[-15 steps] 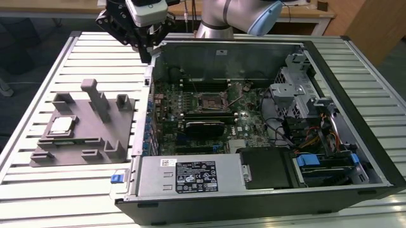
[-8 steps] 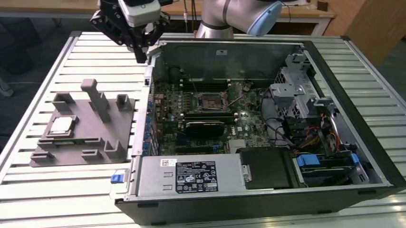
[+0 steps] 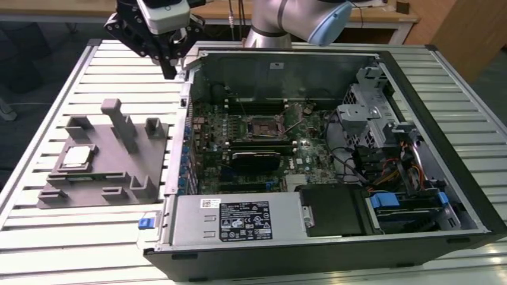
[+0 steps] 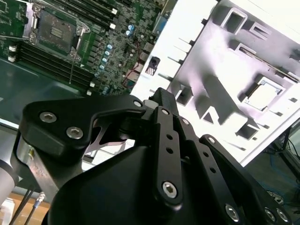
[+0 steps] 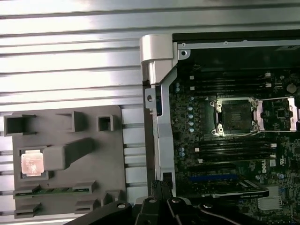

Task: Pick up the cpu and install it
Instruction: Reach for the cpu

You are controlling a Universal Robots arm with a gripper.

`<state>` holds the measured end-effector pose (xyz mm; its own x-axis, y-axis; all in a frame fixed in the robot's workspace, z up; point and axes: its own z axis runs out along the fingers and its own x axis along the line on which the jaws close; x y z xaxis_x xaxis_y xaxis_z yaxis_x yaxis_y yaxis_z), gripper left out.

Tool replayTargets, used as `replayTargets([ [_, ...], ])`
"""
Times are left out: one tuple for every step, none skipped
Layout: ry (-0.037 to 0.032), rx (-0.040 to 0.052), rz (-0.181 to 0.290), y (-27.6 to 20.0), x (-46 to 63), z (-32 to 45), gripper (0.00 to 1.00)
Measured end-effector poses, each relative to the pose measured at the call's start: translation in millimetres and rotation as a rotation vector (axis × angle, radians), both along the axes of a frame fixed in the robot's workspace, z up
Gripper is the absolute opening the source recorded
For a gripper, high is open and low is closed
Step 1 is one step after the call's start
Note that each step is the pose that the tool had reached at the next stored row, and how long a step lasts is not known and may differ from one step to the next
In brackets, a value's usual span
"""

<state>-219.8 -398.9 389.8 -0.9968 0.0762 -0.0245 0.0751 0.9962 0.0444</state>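
The cpu, a small pale silvery square, lies flat in a recess of the grey fixture block toward the exterior view's left. Both wrist views show the cpu untouched in its pocket. My gripper hangs above the table beyond the fixture, next to the computer case's back corner, fingers together and holding nothing. Its black linkage shows in the wrist views, where my gripper points down. The empty socket sits on the green motherboard with its metal frame swung open.
The open black computer case lies on a slatted metal table. Inside the case are a power supply, a drive cage and cables. The fixture has upright posts. The arm's base stands behind the case.
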Motion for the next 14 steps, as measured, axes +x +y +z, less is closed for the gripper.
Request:
replayTargets([
  [0.0, 0.0, 0.0, 0.0, -1.4, -0.1, 0.11],
  [0.0, 0.0, 0.0, 0.0, -2.8, -0.2, 0.11],
  [0.0, 0.0, 0.0, 0.0, -4.3, -0.3, 0.11],
  [0.0001, 0.0, 0.0, 0.0, -5.7, -0.3, 0.11],
  [0.0, 0.0, 0.0, 0.0, -7.2, -0.4, 0.11],
  [0.0, 0.0, 0.0, 0.0, -8.7, -0.5, 0.11],
  [0.0001, 0.0, 0.0, 0.0, -10.1, -0.5, 0.11],
  [0.0, -0.0001, 0.0, 0.0, -11.4, -0.6, 0.11],
  [0.0001, 0.0, 0.0, 0.0, -12.8, -0.6, 0.11],
  [0.0, 0.0, 0.0, 0.0, -14.2, -0.7, 0.11],
  [0.0001, -0.0001, 0.0, 0.0, -15.6, -0.8, 0.11],
  [0.0, 0.0, 0.0, 0.0, -17.0, -0.8, 0.11],
  [0.0, 0.0, 0.0, 0.0, -18.5, -0.9, 0.11],
  [0.0, 0.0, 0.0, 0.0, -20.0, -1.0, 0.11],
])
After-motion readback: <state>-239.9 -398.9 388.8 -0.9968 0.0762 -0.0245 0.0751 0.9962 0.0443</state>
